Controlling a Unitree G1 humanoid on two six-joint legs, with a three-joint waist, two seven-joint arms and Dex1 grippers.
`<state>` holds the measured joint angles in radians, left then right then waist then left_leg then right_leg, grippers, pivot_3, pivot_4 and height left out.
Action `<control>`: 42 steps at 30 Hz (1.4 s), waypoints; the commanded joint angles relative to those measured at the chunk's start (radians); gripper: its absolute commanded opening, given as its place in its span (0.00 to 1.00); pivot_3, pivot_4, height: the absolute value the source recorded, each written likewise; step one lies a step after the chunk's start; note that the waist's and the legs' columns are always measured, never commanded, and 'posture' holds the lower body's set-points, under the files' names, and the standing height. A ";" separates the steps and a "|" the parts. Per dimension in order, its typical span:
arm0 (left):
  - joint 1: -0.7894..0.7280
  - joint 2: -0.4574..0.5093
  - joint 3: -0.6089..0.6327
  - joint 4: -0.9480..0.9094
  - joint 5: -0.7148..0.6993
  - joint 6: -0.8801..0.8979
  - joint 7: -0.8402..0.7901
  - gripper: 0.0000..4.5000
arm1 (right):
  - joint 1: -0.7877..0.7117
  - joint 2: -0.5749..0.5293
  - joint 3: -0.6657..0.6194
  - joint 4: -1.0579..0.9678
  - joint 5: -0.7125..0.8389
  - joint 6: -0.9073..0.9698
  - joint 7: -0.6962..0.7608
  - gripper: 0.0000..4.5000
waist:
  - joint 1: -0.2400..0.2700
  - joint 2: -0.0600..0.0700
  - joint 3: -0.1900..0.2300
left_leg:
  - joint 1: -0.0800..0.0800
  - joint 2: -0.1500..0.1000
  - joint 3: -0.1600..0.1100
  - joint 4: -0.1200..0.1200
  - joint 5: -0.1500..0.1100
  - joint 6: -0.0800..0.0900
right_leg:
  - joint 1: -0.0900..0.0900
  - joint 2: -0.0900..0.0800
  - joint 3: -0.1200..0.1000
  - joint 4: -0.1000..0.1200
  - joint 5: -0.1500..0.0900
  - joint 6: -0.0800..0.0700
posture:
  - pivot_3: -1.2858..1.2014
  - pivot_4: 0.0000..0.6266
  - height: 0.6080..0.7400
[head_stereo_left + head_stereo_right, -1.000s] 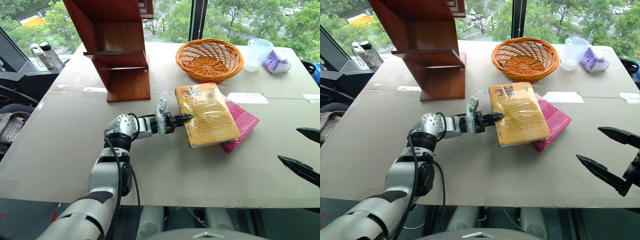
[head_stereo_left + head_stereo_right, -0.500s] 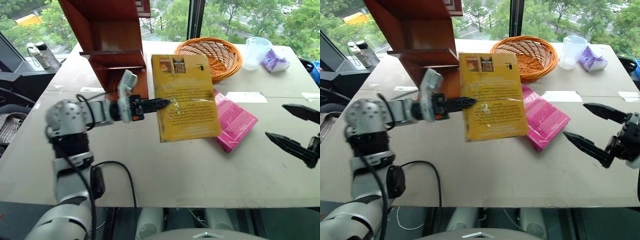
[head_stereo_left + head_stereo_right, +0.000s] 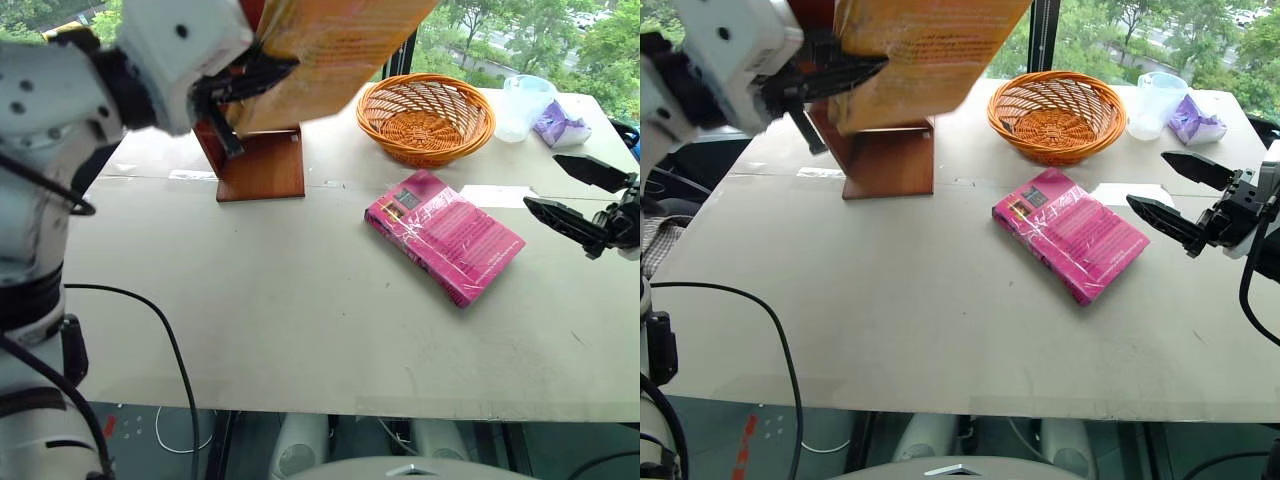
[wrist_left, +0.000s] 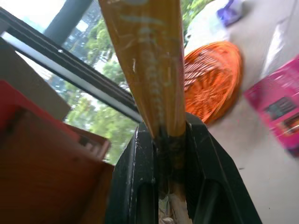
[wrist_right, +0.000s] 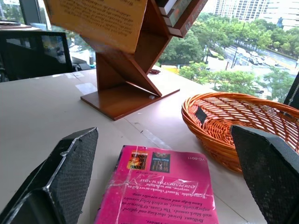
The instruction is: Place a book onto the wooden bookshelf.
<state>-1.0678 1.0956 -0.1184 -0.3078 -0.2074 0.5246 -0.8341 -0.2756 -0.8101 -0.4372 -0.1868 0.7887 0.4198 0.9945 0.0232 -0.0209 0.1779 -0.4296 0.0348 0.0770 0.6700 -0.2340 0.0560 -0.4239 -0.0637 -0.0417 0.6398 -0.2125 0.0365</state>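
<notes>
Left gripper (image 4: 170,140) is seen clamped on the book (image 3: 330,45), held aloft before the wooden bookshelf (image 3: 262,165) near the table's (image 3: 250,310) far-left corner; right gripper (image 3: 1180,195) is spread wide.

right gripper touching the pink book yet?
Apart. The right eye view shows the right gripper open in the air beside the pink book, bare table between; the right wrist view shows the book lying untouched between its fingers.
</notes>
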 commanded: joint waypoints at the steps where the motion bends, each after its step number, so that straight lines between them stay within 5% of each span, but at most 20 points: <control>1: -0.112 0.050 -0.119 0.133 0.222 -0.148 -0.096 0.03 | -0.026 0.012 -0.001 0.018 -0.021 -0.057 0.018 1.00 | -0.002 0.000 0.000 | 0.000 0.001 0.000 0.000 0.000 0.000 | 0.000 0.000 0.000 0.001 0.000 0.000 | 0.52 0.24 0.95; 5: -0.224 0.049 -0.252 0.353 0.433 -0.249 -0.201 0.03 | -0.040 0.044 0.023 0.016 -0.038 -0.081 0.012 1.00 | -0.008 0.000 0.000 | -0.002 0.001 0.003 0.000 0.000 0.000 | -0.003 0.002 0.001 0.001 0.001 0.006 | 0.52 0.24 0.95; 16: -0.420 -0.109 -0.433 0.973 0.746 -0.573 -0.310 0.03 | 0.011 0.057 -0.007 -0.076 -0.011 -0.079 -0.018 1.00 | -0.008 0.000 0.000 | -0.003 0.002 0.011 0.002 0.000 0.000 | -0.007 0.002 0.003 0.004 0.001 0.007 | 0.52 0.24 0.95; 23: -0.527 -0.195 -0.474 1.258 0.857 -0.667 -0.231 0.03 | -0.006 0.065 -0.018 -0.099 0.014 -0.088 -0.041 1.00 | -0.015 0.001 0.000 | 0.004 0.003 0.009 0.005 0.000 0.000 | -0.007 0.002 0.007 0.017 -0.003 0.005 | 0.52 0.24 0.95; 30: -0.525 -0.207 -0.447 1.306 0.854 -0.675 -0.265 0.03 | -0.085 0.113 0.000 -0.098 0.057 -0.093 -0.082 1.00 | -0.039 0.002 -0.001 | 0.011 0.005 0.010 0.005 0.000 0.000 | -0.007 0.005 0.015 0.023 -0.002 0.002 | 0.52 0.24 0.95; 31: -0.518 -0.204 -0.435 1.295 0.844 -0.669 -0.271 0.26 | -0.095 0.118 0.002 -0.100 0.062 -0.090 -0.087 1.00 | -0.039 0.003 -0.001 | 0.012 0.005 0.010 0.005 0.000 0.000 | -0.007 0.006 0.016 0.023 -0.002 0.002 | 0.52 0.24 0.95; 32: -0.512 -0.200 -0.417 1.272 0.827 -0.659 -0.284 0.31 | -0.102 0.121 0.003 -0.104 0.067 -0.085 -0.091 1.00 | -0.039 0.003 -0.001 | 0.012 0.005 0.010 0.005 0.000 0.000 | -0.007 0.006 0.016 0.023 -0.001 0.002 | 0.52 0.24 0.95; 37: -0.439 -0.145 -0.254 0.969 0.683 -0.492 -0.441 0.92 | -0.101 0.108 -0.007 -0.120 0.092 -0.066 -0.101 1.00 | -0.036 0.001 0.000 | 0.005 0.006 0.010 0.005 0.000 0.000 | -0.011 0.007 0.017 0.021 0.000 0.000 | 0.52 0.24 0.95; 42: -0.310 -0.068 0.010 0.488 0.390 -0.075 -0.657 0.97 | -0.098 0.079 -0.030 -0.115 0.111 -0.047 -0.099 1.00 | -0.035 0.001 0.000 | -0.020 0.007 0.008 0.015 0.003 -0.005 | -0.029 0.007 0.015 0.022 0.001 0.004 | 0.52 0.24 0.95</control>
<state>-1.3698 0.9896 -0.2275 0.3549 0.2966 0.2980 -1.4283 -0.3691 -0.7107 -0.4159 -0.2738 0.8763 0.3715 0.8965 -0.0121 -0.0199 0.1780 -0.4510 0.0412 0.0852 0.6850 -0.2315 0.0514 -0.4536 -0.0575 -0.0271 0.6601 -0.2111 0.0410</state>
